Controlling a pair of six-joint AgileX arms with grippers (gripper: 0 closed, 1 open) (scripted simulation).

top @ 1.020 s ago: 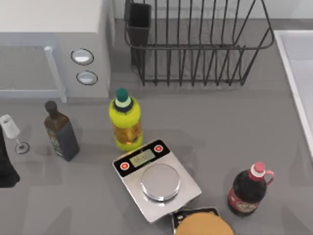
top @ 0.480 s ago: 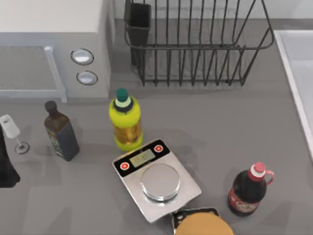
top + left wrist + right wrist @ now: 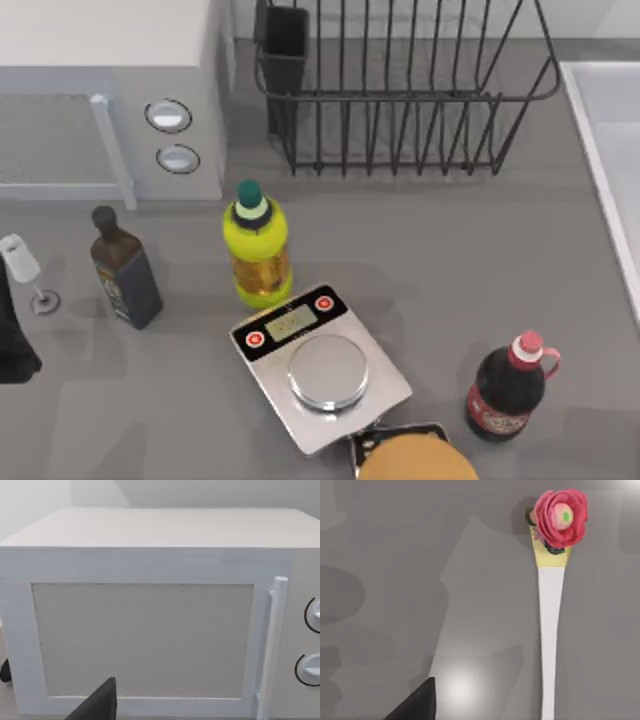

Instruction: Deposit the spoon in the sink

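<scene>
1. A microwave (image 3: 110, 90) stands at the far left, and a black wire dish rack (image 3: 400, 90) sits to its right.
2. The sink (image 3: 610, 150) rim runs along the right edge.
3. A dark bottle (image 3: 125, 270) and a yellow bottle (image 3: 258, 245) stand mid-left.
4. A kitchen scale (image 3: 320, 365) lies just beside the yellow bottle, on its near side.
5. A cola bottle (image 3: 510, 390) stands near right.
6. A wine glass (image 3: 25, 270) stands at the left edge.

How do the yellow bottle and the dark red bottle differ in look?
The yellow bottle has a green cap and stands behind the scale; the dark red bottle has a pink-red cap and stands at the scale's right. The yellow one looks taller. Both stand upright.
</scene>
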